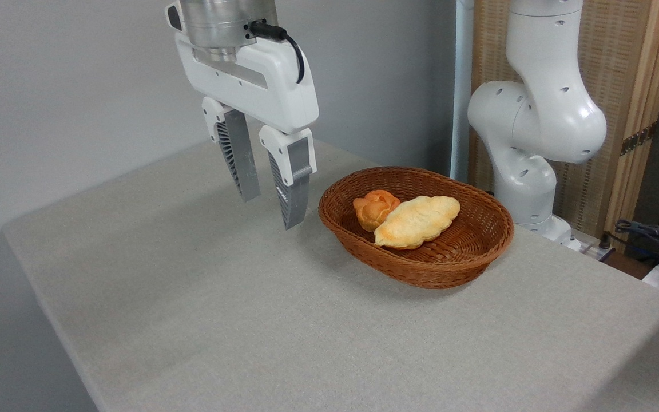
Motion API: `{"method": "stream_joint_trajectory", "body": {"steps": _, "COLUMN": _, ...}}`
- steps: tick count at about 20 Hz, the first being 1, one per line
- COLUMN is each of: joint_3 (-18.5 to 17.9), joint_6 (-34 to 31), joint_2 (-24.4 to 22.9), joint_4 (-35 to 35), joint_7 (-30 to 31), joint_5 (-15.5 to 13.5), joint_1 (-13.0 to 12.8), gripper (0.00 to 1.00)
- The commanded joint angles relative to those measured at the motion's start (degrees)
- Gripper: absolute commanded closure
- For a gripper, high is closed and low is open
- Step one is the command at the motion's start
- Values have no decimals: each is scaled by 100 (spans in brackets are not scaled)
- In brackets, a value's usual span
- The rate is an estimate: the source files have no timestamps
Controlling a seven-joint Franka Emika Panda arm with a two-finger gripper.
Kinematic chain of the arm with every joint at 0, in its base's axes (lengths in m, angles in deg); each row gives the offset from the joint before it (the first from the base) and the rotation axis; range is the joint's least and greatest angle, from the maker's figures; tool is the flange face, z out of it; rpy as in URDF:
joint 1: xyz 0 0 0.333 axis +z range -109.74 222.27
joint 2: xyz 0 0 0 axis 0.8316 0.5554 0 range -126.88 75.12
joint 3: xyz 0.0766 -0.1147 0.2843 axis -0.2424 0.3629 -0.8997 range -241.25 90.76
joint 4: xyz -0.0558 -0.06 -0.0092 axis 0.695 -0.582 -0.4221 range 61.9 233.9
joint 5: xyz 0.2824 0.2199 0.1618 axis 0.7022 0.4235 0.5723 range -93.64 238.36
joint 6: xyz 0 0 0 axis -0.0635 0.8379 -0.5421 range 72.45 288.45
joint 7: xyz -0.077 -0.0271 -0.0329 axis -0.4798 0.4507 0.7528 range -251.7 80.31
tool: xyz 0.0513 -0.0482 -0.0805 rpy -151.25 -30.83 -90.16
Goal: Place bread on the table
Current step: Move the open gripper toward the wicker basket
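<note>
**Q:** Grey cloth is covering the tabletop [249, 320], and a plain grey wall is standing behind it. Where is the bread lying?

**A:** The bread [417, 221] is lying in the basket [481, 252], across the middle, top up. Its left end is touching the bun [375, 209]. None of it is resting on the tabletop yet.

**Q:** And the tool?

**A:** The tool [272, 199] is hanging over the tabletop just left of the basket rim, pointing down. Its two fingers [294, 189] are standing apart and gripping nothing.

**Q:** How is the loaf likely to handle?

**A:** Judging by the knobbly crust and pale flank, it is looking light and somewhat soft, whether real or a foam model. A hard squeeze is risking a dent; a loose one is risking a slip off the rounded crust. The weight should be giving no trouble.

**Q:** Where should the tool be taking hold?

**A:** Across the short width near the middle of the loaf, where the body is widest and balance is best. Gripping at a pointed end is inviting the loaf to swing. The right-hand half is lying clear of the bun, so closing there is keeping the fingers off the neighbour. The basket wall on the near side is leaving little room for a finger.
</note>
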Motion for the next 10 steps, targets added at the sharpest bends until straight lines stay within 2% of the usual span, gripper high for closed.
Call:
{"method": "stream_joint_trajectory", "body": {"steps": 1, "joint_3": -31, "joint_6": -96, "joint_2": -311, "joint_4": 344, "joint_7": -22, "joint_5": 46, "joint_1": -17, "gripper": 0}}
{"method": "stream_joint_trajectory", "body": {"steps": 10, "joint_3": -49, "joint_6": -26, "joint_2": -1233, "joint_4": 1643, "joint_7": -48, "joint_5": 46, "joint_1": -17, "gripper": 0}}
